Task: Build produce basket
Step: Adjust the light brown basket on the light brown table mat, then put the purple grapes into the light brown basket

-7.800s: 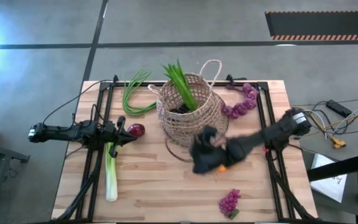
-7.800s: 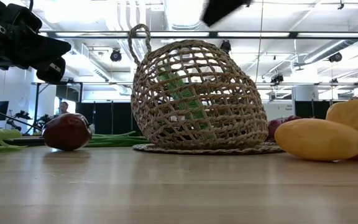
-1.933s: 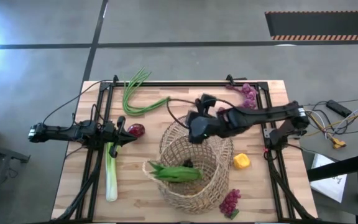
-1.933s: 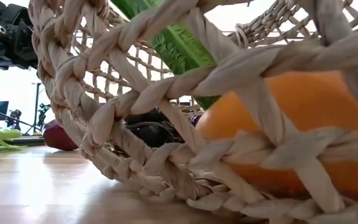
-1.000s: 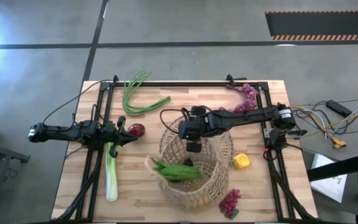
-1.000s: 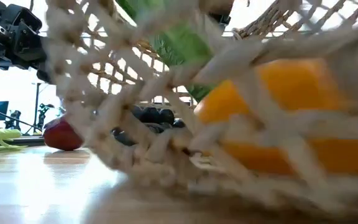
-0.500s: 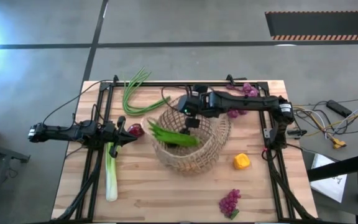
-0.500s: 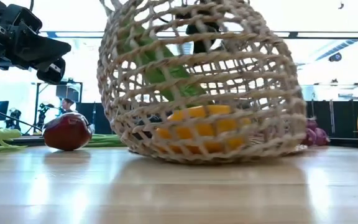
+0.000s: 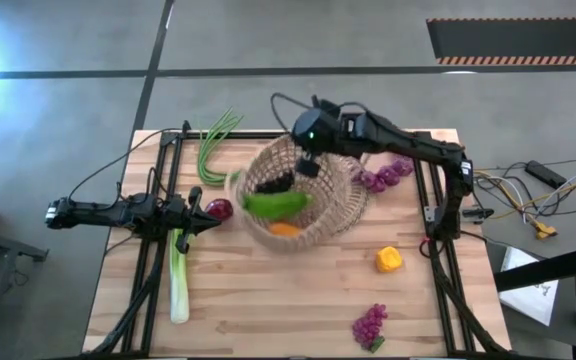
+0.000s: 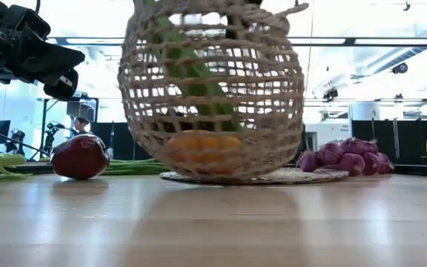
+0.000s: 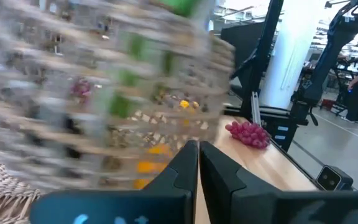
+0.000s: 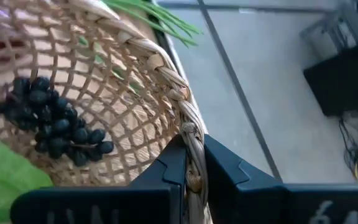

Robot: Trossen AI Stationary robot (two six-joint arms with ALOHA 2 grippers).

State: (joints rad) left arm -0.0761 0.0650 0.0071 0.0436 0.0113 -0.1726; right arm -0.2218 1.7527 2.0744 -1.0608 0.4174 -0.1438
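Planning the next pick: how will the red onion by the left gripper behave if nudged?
The onion looks round and smooth, so it would probably roll. It lies free on the bare table, with the basket and the leek close beside it. Its glossy skin may slip between fingers.

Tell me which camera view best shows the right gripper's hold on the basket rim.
The right wrist view: the right gripper is shut on the braided rim of the basket, seen close. The high view shows the gripper at the basket's far rim, small. The low view shows the basket, the grip unclear. The left wrist view shows blurred weave and the red grapes.
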